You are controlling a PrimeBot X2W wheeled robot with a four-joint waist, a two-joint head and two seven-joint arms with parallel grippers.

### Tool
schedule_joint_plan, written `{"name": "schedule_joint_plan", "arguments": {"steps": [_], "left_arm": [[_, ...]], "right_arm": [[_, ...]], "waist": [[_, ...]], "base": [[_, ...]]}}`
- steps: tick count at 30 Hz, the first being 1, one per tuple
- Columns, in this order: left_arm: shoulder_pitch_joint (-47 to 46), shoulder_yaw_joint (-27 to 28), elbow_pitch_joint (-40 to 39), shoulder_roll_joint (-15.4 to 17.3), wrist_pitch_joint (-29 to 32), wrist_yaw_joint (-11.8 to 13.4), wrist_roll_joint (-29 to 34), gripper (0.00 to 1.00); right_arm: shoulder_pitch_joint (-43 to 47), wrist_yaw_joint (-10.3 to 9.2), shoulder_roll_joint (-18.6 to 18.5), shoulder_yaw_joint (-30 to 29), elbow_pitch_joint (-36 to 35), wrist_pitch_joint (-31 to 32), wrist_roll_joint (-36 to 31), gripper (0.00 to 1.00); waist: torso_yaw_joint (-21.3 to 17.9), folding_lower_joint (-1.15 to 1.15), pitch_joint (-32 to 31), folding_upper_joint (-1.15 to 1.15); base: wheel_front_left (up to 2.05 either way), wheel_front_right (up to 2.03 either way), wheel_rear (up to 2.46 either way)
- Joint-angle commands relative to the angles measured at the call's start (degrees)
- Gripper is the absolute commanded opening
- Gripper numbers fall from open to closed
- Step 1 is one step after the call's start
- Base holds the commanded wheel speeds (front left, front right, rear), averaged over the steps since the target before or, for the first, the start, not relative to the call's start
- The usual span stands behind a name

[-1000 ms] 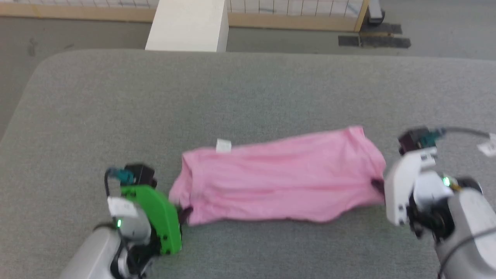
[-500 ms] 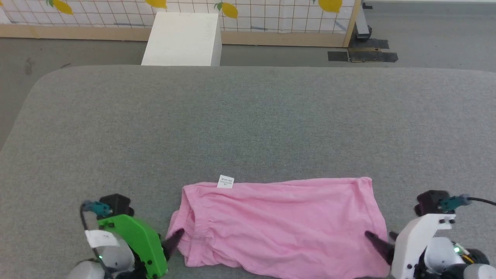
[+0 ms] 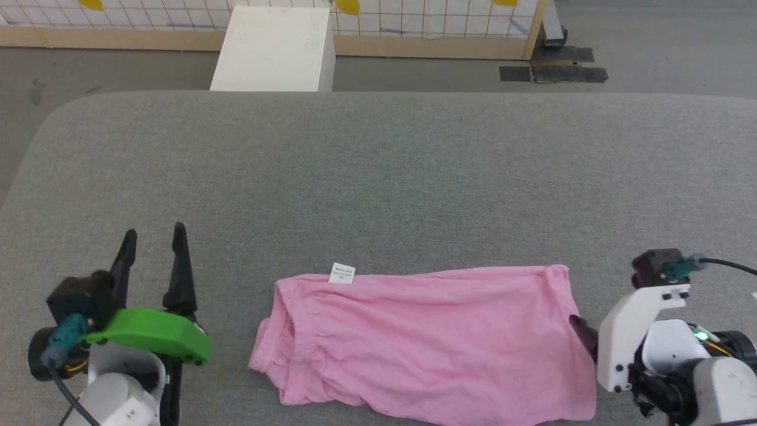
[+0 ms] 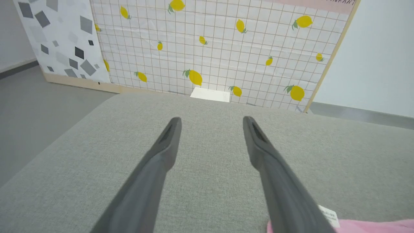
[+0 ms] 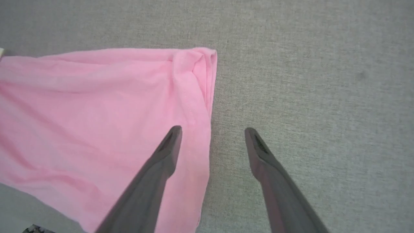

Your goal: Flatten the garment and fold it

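The light pink garment (image 3: 426,343) lies spread on the grey table (image 3: 378,177), near its front edge, with a small white tag (image 3: 342,273) on its far hem. My left gripper (image 3: 154,232) stands open to the garment's left, clear of it, fingers pointing toward the far side. The left wrist view shows the left gripper (image 4: 212,119) open over bare table, with a strip of garment (image 4: 372,226) at the lower right. My right gripper (image 5: 212,130) is open at the garment's (image 5: 97,113) right edge, one finger over cloth, the other over table. Nothing is held.
A white box (image 3: 272,50) stands on the floor just beyond the table's far edge. Behind it runs a lemon-patterned grid panel (image 4: 210,48) on a wooden frame. Dark plates (image 3: 553,72) lie on the floor at the far right. The table's left corners are rounded.
Both grippers have opened and let go of the garment's ends. The left gripper has drawn away to the left and turned its fingers forward. The garment now rests on the table. The head camera shifted.
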Motion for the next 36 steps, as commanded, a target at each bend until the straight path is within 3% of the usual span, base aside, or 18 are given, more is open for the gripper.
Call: {"name": "schedule_joint_plan", "arguments": {"steps": [1, 9, 10, 11, 12, 20, 24, 29, 36], "left_arm": [[-1.03, -0.44, 1.43, -0.69, -2.69, -0.65, 1.6, 1.0], [-1.64, 0.69, 2.89, -4.01, -5.62, -3.21, 7.56, 1.0], [-1.53, 0.97, 2.73, -4.22, -5.63, -3.48, 8.3, 1.0], [-1.3, 1.45, 2.47, -4.65, -5.64, -3.8, 8.97, 1.0], [-1.09, 1.82, 2.29, -4.97, -5.64, -4.07, 9.44, 1.0], [-0.11, 3.64, 2.28, -6.87, -5.65, -6.35, 11.82, 1.0], [-0.48, 3.6, 3.57, -7.15, -5.66, -7.29, 11.85, 1.0], [-0.69, 3.58, 4.96, -7.17, -5.5, -7.46, 11.39, 1.0], [0.16, 3.3, 5.9, -7.06, -4.78, -7.18, 10.91, 1.0]], "right_arm": [[-1.57, -0.09, -0.15, 1.01, 1.67, -0.02, -1.02, 1.0], [-5.27, -0.09, 0.08, 4.89, 11.45, 0.29, -3.22, 1.0], [-5.47, -0.09, 0.12, 5.09, 12.28, 0.74, -3.11, 0.89], [-5.75, -0.09, 0.14, 5.36, 13.01, 1.08, -2.83, 0.3], [-6.03, -0.09, 0.06, 5.42, 13.3, 1.01, -2.54, 0.0], [-8.39, -0.09, -4.93, 0.69, 13.61, 1.99, -0.83, 0.0], [-9.48, -0.09, -8.21, -4.35, 15.02, 2.92, -2.5, 0.0], [-10.93, -0.09, -9.74, -8.24, 17.92, 3.74, -5.08, 0.0], [-10.63, -0.09, -12.29, -3.18, 13.98, 8.88, -5.77, 0.0]], "waist": [[0.2, 0.0, 0.64, 0.0], [0.46, 0.0, 1.64, 0.0], [0.44, 0.0, 1.62, 0.0], [0.4, 0.0, 1.58, 0.0], [0.35, 0.0, 1.52, 0.0], [-0.31, 0.0, 0.93, 0.0], [-0.45, 0.0, 0.86, 0.0], [-0.89, 0.0, 0.57, 0.0], [-0.94, 0.0, -0.95, 0.0]], "base": [[0.0, 0.0, 0.0], [0.0, 0.0, 0.0], [0.0, 0.0, 0.0], [0.0, 0.0, 0.0], [0.0, 0.0, 0.0], [0.0, 0.0, 0.0], [0.0, 0.0, 0.0], [0.0, 0.0, 0.0], [0.0, 0.0, 0.0]]}}
